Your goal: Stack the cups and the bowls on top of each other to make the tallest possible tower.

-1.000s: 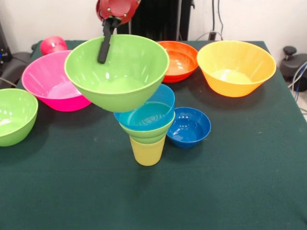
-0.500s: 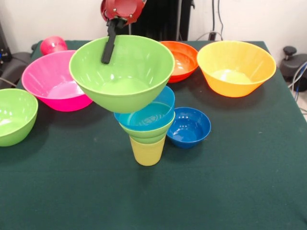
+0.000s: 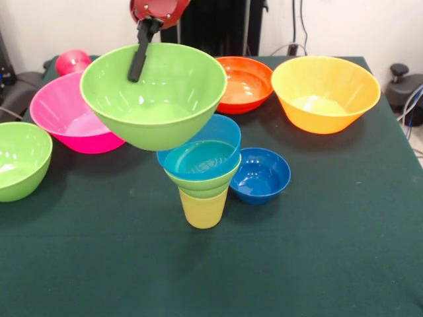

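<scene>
My gripper (image 3: 140, 47) is shut on the far rim of a large lime green bowl (image 3: 155, 99); one black finger shows inside the bowl. It holds the bowl tilted in the air, just above and left of the tower. The tower stands on a pale yellow cup (image 3: 203, 209). Small lime green bowls (image 3: 202, 183) sit on the cup, with a light blue bowl (image 3: 201, 155) on top. The held bowl's bottom overlaps the light blue bowl's left rim; I cannot tell whether they touch. A red cup (image 3: 73, 61) stands at the back left.
A dark blue bowl (image 3: 261, 175) sits right beside the tower. An orange-red bowl (image 3: 246, 82) and a yellow-orange bowl (image 3: 325, 92) stand at the back right. A pink bowl (image 3: 63, 112) and another lime green bowl (image 3: 20, 158) stand at the left. The table (image 3: 297, 264) is green cloth.
The gripper and the held green bowl first drifted right, then moved back left and slightly up. The tower and the other bowls have not moved.
</scene>
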Action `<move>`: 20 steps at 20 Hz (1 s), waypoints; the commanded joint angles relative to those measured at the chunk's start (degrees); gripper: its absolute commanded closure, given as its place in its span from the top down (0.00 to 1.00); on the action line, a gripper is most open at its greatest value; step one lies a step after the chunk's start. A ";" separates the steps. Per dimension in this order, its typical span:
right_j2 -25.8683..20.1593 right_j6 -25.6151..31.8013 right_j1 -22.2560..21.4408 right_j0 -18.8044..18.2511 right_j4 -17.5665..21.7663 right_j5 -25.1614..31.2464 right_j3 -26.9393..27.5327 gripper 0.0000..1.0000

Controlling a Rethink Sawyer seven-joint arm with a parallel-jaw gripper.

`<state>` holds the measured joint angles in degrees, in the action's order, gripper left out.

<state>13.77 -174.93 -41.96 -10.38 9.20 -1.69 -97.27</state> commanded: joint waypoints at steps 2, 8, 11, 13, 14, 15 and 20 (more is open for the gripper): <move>-2.52 -2.20 3.20 1.41 -1.68 1.02 -0.36 0.00; -1.32 -2.82 4.01 2.77 -2.75 0.19 -0.10 0.00; -0.87 -3.01 4.32 3.22 -3.37 0.31 0.17 0.00; -0.79 -3.03 4.38 3.30 -3.67 0.46 0.28 0.00; -0.78 -3.02 4.41 3.34 -3.82 0.48 0.30 0.00; -0.47 -3.11 4.61 3.64 -4.16 0.40 0.40 0.00; -0.03 -3.19 4.91 4.25 -5.32 0.00 0.26 0.00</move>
<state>15.99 -174.93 -41.52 -7.67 5.74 -1.71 -97.26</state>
